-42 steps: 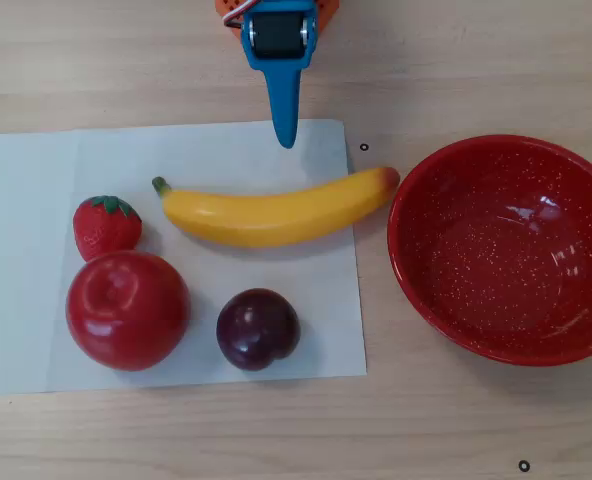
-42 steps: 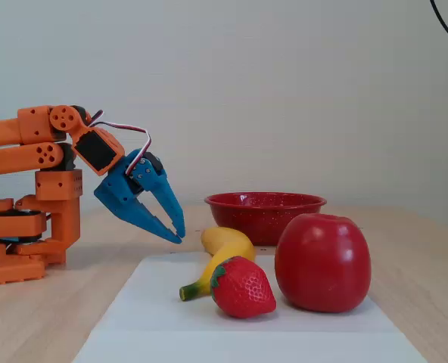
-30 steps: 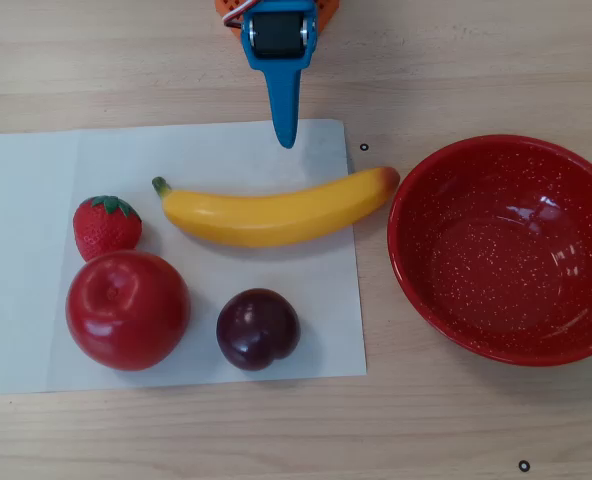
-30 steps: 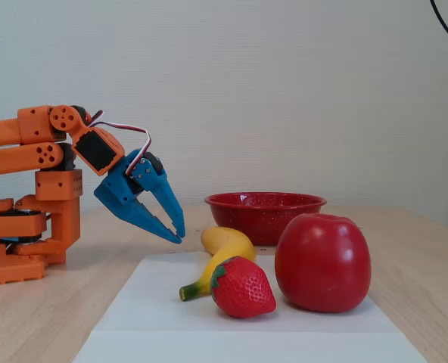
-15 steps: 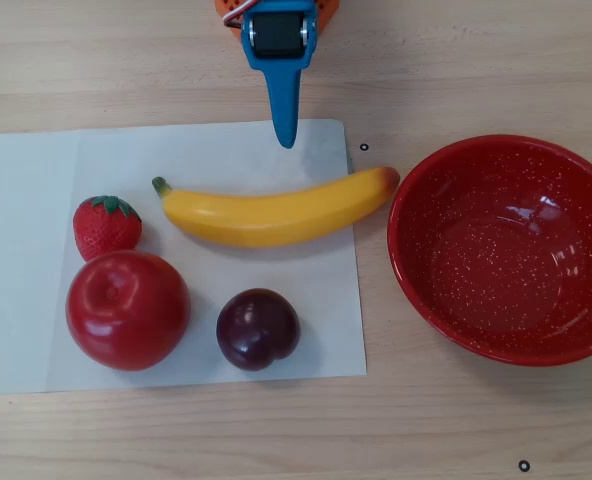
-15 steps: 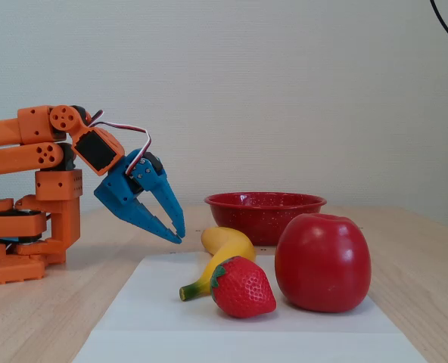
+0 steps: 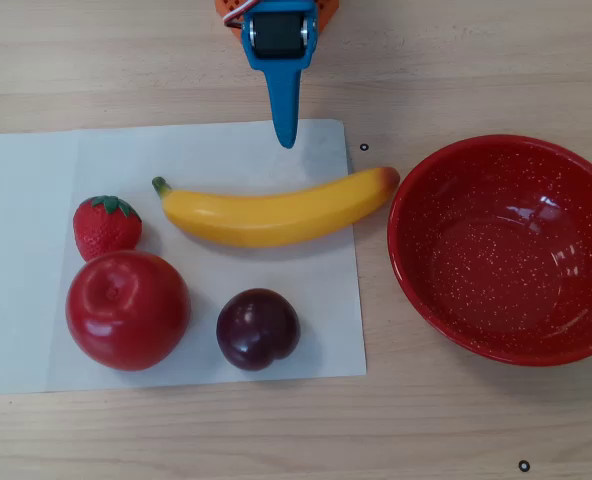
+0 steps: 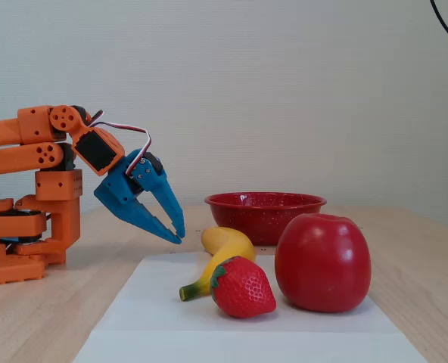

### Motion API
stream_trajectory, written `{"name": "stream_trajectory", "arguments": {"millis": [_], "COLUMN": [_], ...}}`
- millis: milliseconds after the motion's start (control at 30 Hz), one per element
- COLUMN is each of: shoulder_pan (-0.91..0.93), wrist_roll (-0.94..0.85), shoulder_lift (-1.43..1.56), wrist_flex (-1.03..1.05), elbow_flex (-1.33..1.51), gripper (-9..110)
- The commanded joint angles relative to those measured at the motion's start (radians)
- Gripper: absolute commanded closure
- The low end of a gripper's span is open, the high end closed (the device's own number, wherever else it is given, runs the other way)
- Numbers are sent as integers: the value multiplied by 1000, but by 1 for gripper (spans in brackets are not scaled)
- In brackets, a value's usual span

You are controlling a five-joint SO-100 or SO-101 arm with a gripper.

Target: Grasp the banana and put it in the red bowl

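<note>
Your gripper (image 8: 178, 233) hangs above the table with its blue fingers pressed together, holding nothing. In the overhead view, the banana (image 7: 276, 212) lies on the paper (image 7: 26, 180) just below its tip (image 7: 287, 137), untouched. The bowl (image 7: 506, 250) sits lower right, empty.

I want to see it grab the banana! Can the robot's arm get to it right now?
Probably yes. The gripper hangs just short of the banana, jaws together, and nothing lies between them. The strawberry, apple and plum sit on the banana's far side.
</note>
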Motion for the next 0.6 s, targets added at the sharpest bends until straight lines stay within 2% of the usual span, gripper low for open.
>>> {"name": "stream_trajectory", "arguments": {"millis": [0, 567], "shoulder_pan": [20, -20], "wrist_roll": [31, 25], "shoulder_lift": [-77, -494], "wrist_flex": [21, 252], "elbow_flex": [-64, -626], "gripper": [101, 98]}}
